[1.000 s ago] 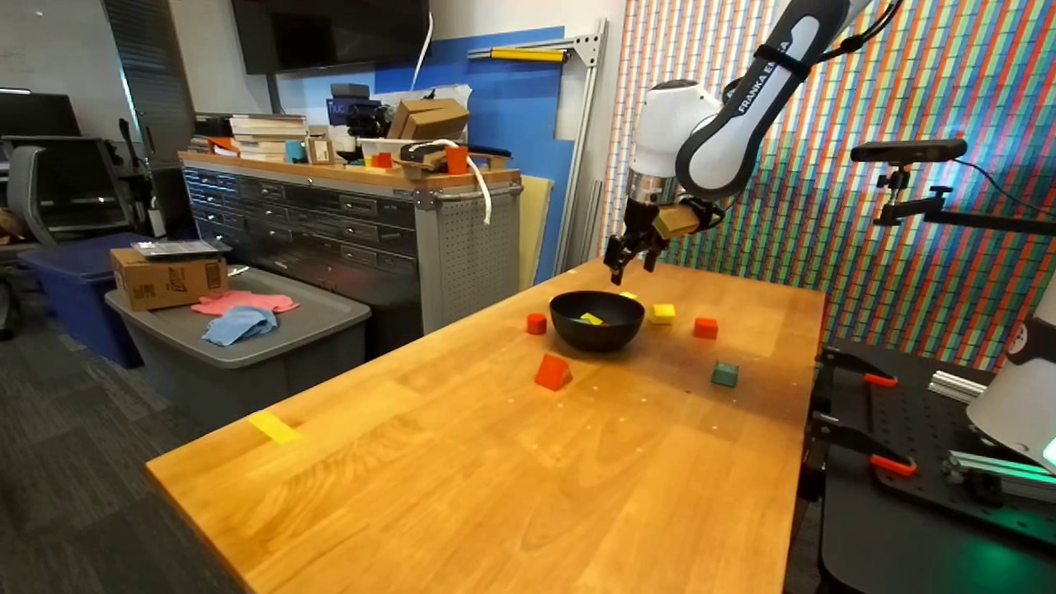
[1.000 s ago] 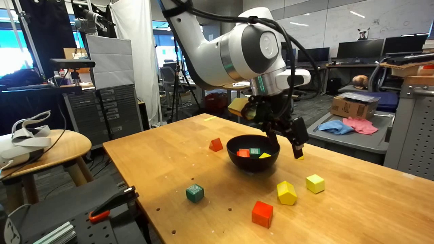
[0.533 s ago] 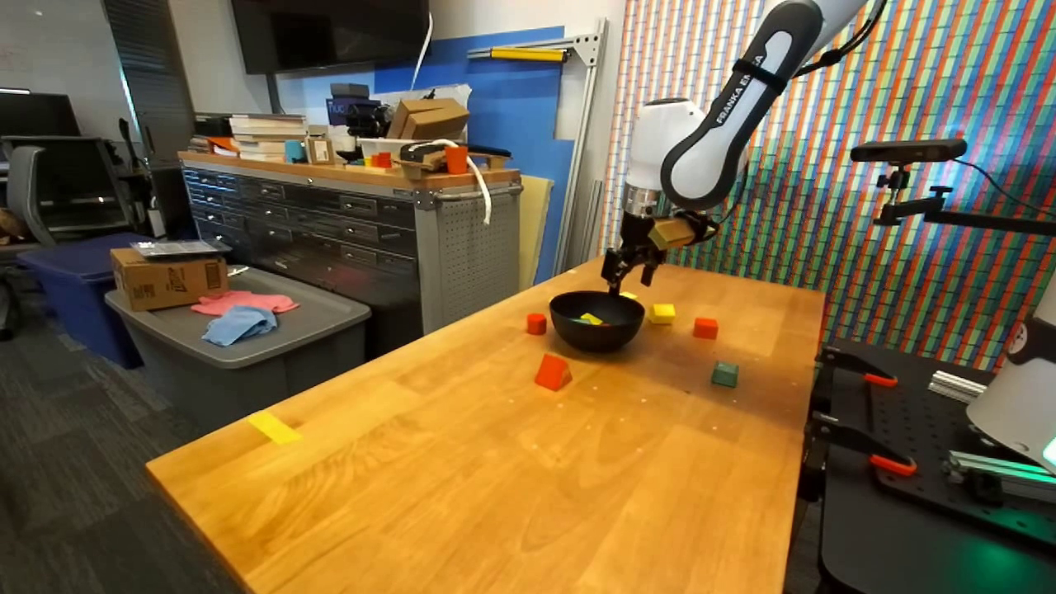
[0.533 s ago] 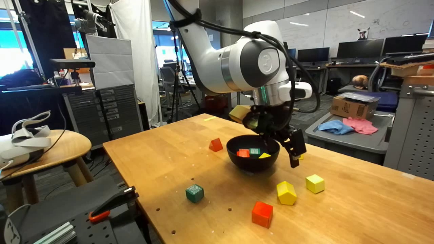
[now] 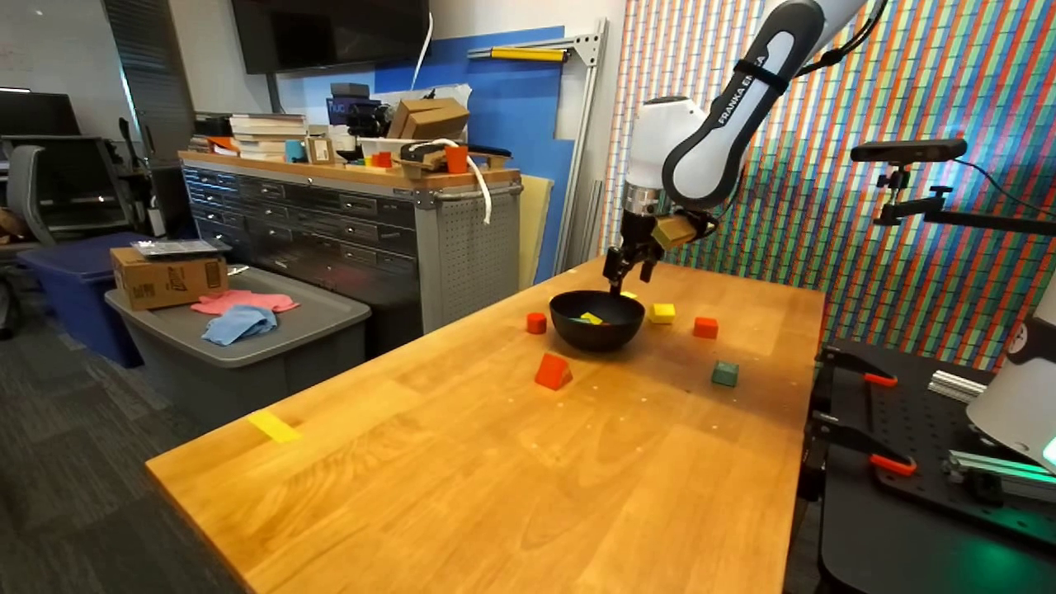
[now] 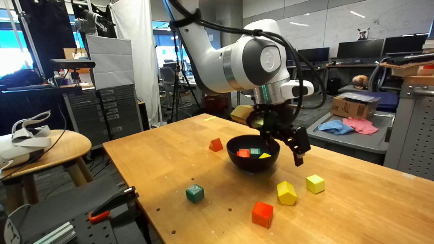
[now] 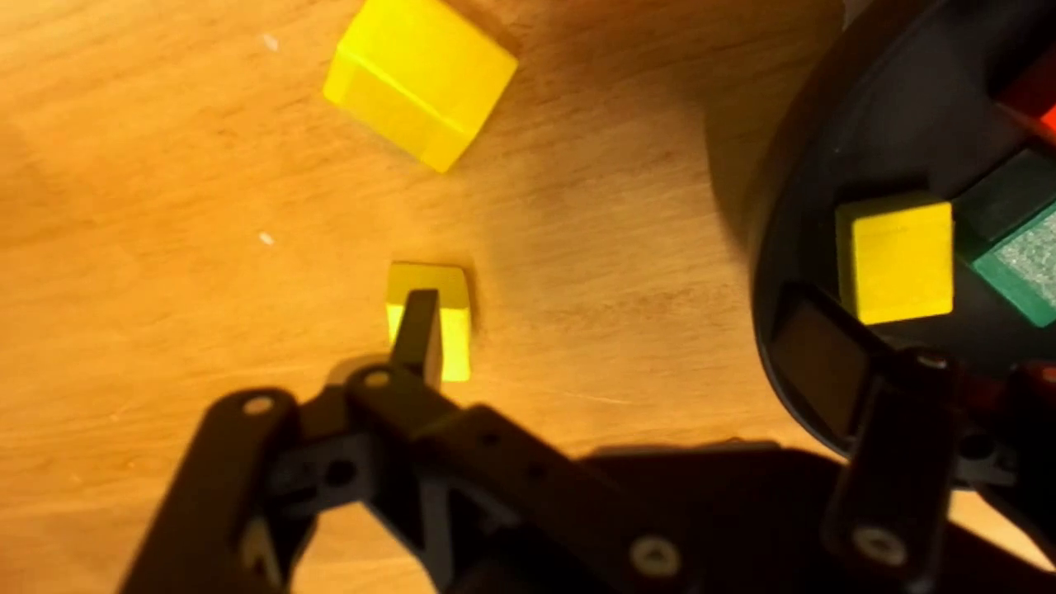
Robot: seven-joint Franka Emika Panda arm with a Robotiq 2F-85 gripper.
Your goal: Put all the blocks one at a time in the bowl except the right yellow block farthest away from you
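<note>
— Wooden table (image 6: 169, 145) is carrying the black bowl (image 6: 252, 166), right of the small yellow block (image 7: 456, 340) in wrist view.
— Gripper (image 7: 623, 353) is hanging spread, fingers (image 7: 825, 363) overlapping both; lowering here is risking a rim strike.

It's a robotics lab here: robot arm (image 6: 208, 67) over a wooden table (image 6: 156, 157), whiteboard (image 6: 315, 32), monitors (image 6: 360, 53), drawer cabinet (image 5: 313, 229) all around!

Dark-carpeted floor (image 5: 74, 470) | light-streaked whiteboard (image 6: 325, 25) | multicoloured patterned wall (image 5: 924, 91) | wood-topped drawer cabinet (image 5: 313, 219) | round wooden stool (image 6: 73, 142) | bright window (image 6: 10, 57), white curtain (image 6: 142, 67) nearby | we list one blue panel (image 5: 516, 107)
</note>
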